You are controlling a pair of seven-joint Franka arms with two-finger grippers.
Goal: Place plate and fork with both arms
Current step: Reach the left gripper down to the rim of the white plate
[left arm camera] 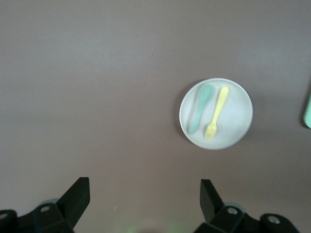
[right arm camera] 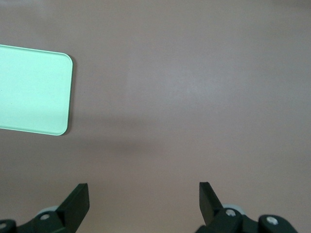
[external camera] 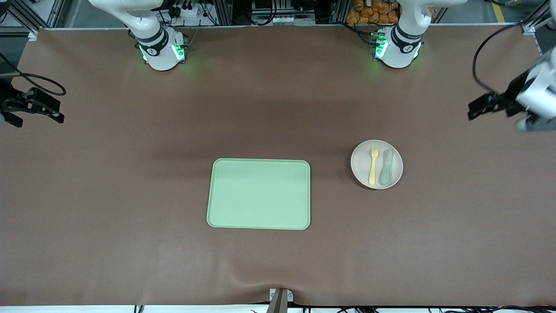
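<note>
The round pale plate [external camera: 376, 164] sits flat on the brown tabletop [external camera: 130, 182], toward the left arm's end, well apart from the light green tray [external camera: 259, 194] that lies near the middle of the tabletop and a little nearer to the front camera. On the plate lie two pieces of cutlery side by side, close together: the yellow fork [external camera: 373, 165] and a grey-green spoon [external camera: 387, 167]. The fork is the one on the tray's side, and its tines point toward the robots' bases; the spoon's bowl is at the end nearer the front camera. The tray has nothing on it. The left gripper [external camera: 478, 108] hangs in the air over the bare tabletop at the left arm's end, well apart from the plate; in the left wrist view its two black fingers [left arm camera: 77, 195] stand wide apart with nothing between them, and the plate with its fork and spoon shows farther off. The right gripper [external camera: 54, 114] hangs over the bare tabletop at the right arm's end, well away from the tray; the right wrist view shows its fingers [right arm camera: 77, 198] spread just as wide and empty, with two rounded corners of the tray in sight.
</note>
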